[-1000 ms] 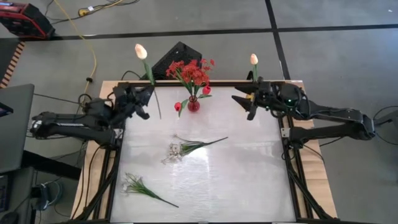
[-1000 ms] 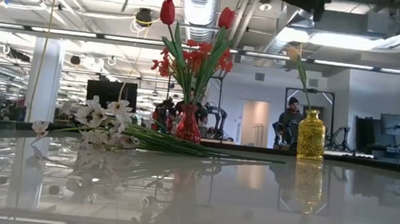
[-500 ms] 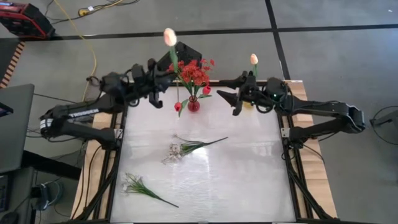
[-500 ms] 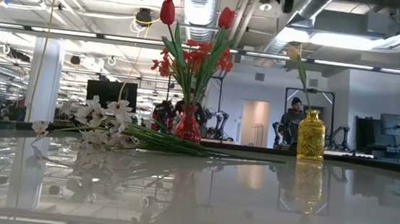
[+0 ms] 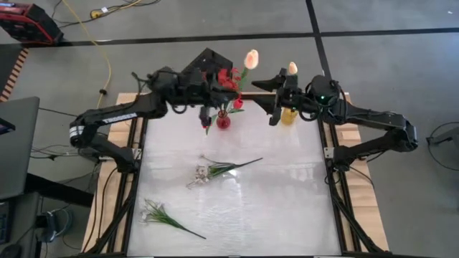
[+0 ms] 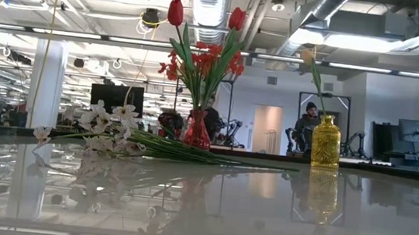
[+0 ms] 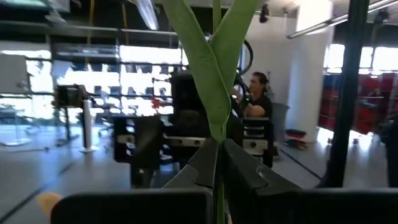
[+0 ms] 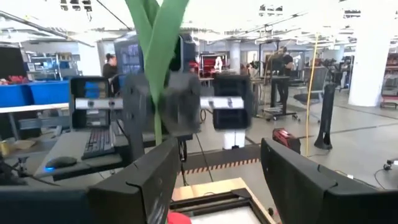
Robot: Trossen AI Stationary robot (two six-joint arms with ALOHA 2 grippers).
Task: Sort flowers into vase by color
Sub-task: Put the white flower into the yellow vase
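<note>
My left gripper (image 5: 214, 89) is shut on a cream-peach tulip (image 5: 251, 59), high over the table's far edge and just above the red vase (image 5: 223, 120). That vase holds red tulips and red blossom clusters (image 6: 200, 56). My right gripper (image 5: 271, 100) is open and empty beside the yellow vase (image 5: 289, 115), which holds another cream-peach tulip (image 5: 292, 68). Two sprays of small white blossoms lie flat on the table, one in the middle (image 5: 208, 172) and one near the left (image 5: 158, 213). Neither gripper shows in the low view. My left gripper pinches the tulip's thin green stem (image 7: 217, 171) between its two fingers, just below where the leaves (image 7: 211, 74) branch off. The fingers come from the table's left and lie across the stem. The tulip is lifted clear, its head up and leaning toward the table's right.
The two vases stand close together at the table's far edge, with both arms reaching over them. The dark frame rails (image 5: 333, 179) run along the table's sides. Beyond the table the low view shows a room with a person (image 6: 305, 126) far off.
My left gripper has carried the cream-peach tulip along the far edge toward the table's right, from the far left corner to above the red vase. The tulip has stayed clear of the table, head up. My right gripper has shifted a little toward the table's left, still open.
</note>
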